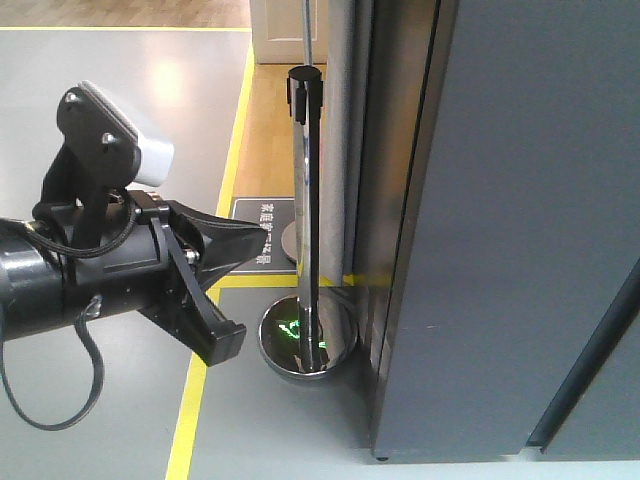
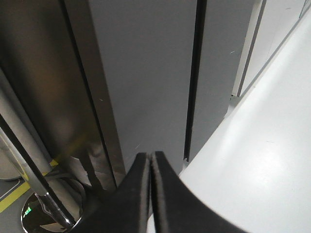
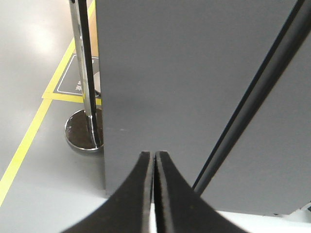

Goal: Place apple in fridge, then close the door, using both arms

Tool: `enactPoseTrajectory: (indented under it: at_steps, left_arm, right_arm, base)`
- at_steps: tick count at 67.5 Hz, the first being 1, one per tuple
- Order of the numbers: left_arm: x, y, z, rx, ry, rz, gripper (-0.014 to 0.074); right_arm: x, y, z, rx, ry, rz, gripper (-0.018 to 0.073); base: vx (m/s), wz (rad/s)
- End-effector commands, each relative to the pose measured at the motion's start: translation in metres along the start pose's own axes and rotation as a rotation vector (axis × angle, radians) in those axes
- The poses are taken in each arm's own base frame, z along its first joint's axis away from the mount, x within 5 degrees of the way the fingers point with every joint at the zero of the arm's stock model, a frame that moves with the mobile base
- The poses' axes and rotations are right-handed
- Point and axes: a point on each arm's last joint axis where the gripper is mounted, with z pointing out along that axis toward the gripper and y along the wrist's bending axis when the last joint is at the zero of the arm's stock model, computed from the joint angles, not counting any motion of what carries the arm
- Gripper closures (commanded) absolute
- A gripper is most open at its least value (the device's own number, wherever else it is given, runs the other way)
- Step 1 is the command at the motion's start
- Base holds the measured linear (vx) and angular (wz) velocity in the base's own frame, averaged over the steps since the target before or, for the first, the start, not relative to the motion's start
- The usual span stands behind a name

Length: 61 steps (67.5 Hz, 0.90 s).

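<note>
The apple is out of view in every frame. The fridge point(image 1: 500, 200) shows only its dark grey outside, standing at the right of the front view. A narrow dark seam point(image 3: 252, 97) runs between two grey faces, and no white inside shows. I cannot tell which face is the door. My left arm point(image 1: 100, 270) reaches in from the left, short of the fridge's near corner. The left gripper point(image 2: 150, 156) is shut with nothing in it and points at that grey corner point(image 2: 146, 73). The right gripper point(image 3: 154, 154) is also shut and empty, facing the grey panel point(image 3: 184, 73).
A chrome stanchion pole with a domed base point(image 1: 305, 340) stands just left of the fridge, close to the left arm. A yellow floor line point(image 1: 190, 400) and a floor sign point(image 1: 262, 225) lie behind it. A pale table top spreads to the right of the fridge in the left wrist view.
</note>
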Motion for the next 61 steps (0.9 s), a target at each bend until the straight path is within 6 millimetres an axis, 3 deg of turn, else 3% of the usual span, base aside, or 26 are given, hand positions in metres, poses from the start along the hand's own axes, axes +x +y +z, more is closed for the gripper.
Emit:
enactPoseTrajectory:
  at_steps: [1,38,47,55,61]
  left_arm:
    - [-0.016,0.001,-0.010,-0.027,-0.093,-0.017,0.0602]
    - [-0.015,0.001,-0.011,-0.029,-0.090,-0.007,0.0602]
    - [-0.015,0.000,-0.030,-0.063,-0.066,0.133,0.0602]
    - [-0.016,0.014,-0.055,-0.179,-0.106,0.018,0.0602]
    - [-0.003,0.028,-0.073,-0.301,-0.132,-0.051,0.0602]
  right_arm:
    - [-0.005,0.000,-0.007,0.000,-0.048,-0.001,0.0561]
    - [-0.003,0.001,-0.007,-0.005,-0.027,-0.001,0.0561]
    - [-0.003,0.001,-0.007,-0.004,-0.027,-0.002,0.0561]
    - [-0.003,0.001,-0.007,-0.002,-0.026,-0.003,0.0561]
    - [-0.003,0.001,-0.007,-0.002,-0.026,-0.003,0.0561]
  base:
    - [0.00,0.00]
    - [0.00,0.00]
    - [0.00,0.00]
    - [0.00,0.00]
    - [0.00,0.00]
